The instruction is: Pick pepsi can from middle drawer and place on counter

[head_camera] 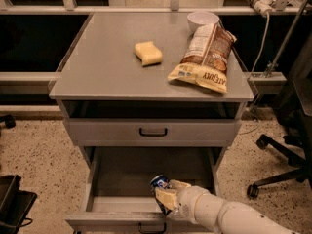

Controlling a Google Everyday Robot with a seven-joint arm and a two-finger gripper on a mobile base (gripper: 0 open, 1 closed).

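Observation:
The middle drawer (pixel 119 179) is pulled open below the counter (pixel 102 72). The pepsi can (pixel 159 182), dark blue with a silvery top, is near the drawer's front, right of centre. My gripper (pixel 170 193) reaches in from the lower right on a white arm. Its cream fingers (pixel 166 198) are closed around the can, which is tilted and seems lifted a little off the drawer floor. The can's middle is hidden behind the fingers.
The top drawer (pixel 153 131) is shut. On the counter lie a yellow sponge (pixel 148 52), a brown-and-yellow snack bag (pixel 204 57) and a white bowl (pixel 203 19) at the back right. An office chair (pixel 287 165) stands at the right, and a black object (pixel 12 204) at the lower left.

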